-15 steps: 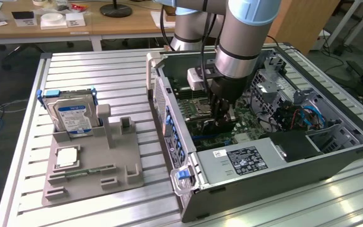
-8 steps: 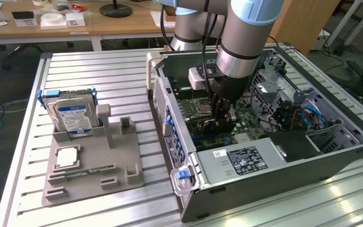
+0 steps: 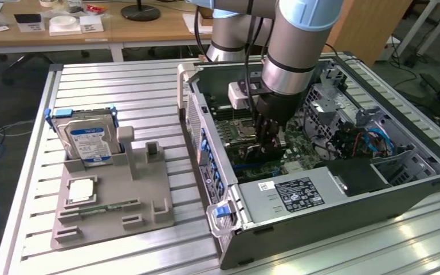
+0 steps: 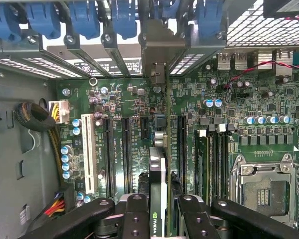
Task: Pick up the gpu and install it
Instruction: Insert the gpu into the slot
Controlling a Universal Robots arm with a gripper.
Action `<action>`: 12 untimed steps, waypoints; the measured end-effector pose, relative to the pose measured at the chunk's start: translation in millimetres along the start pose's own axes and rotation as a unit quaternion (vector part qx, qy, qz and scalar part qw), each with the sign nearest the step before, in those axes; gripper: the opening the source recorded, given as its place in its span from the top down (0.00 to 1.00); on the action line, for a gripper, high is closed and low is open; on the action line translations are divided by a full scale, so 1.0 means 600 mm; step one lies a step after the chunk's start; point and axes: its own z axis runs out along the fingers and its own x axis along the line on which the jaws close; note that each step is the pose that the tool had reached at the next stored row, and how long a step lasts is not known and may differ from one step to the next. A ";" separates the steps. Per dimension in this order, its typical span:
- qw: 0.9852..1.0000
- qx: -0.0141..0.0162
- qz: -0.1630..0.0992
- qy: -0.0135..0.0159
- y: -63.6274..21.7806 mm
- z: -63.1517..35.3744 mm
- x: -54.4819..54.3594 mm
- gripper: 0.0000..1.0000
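The arm reached down into the open computer case (image 3: 342, 200), which lay on its side on the slatted metal worktop (image 3: 113, 86). The tool (image 4: 164, 214) was closed on the gpu (image 4: 157, 199), one dark finger pressed against each face of the card. The gpu stood on edge over the green motherboard (image 4: 114, 99), running in line with the long black expansion slots (image 4: 125, 149) and just beside them. Its black cooler faced one finger and the thin green board faced the other. The silver end bracket (image 4: 159, 50) sat up against the row of rear slot openings with their blue latches (image 4: 122, 15). I could not tell whether the card's lower edge was already in a slot or only just above it. The empty processor socket (image 4: 261, 184) lay further along the board, well clear of the card. Out on the worktop, at the exterior view's left, a grey holder (image 3: 113, 212) carried a silver hard drive (image 3: 89, 140) standing upright with its blue-white label showing, well apart from the case.
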 end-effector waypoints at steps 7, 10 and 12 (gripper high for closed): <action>1.000 0.000 0.000 0.000 0.002 0.001 -0.002 0.73; 1.000 0.002 0.000 0.000 0.002 0.004 -0.002 0.73; 1.000 0.002 0.000 0.000 0.002 0.005 -0.002 0.73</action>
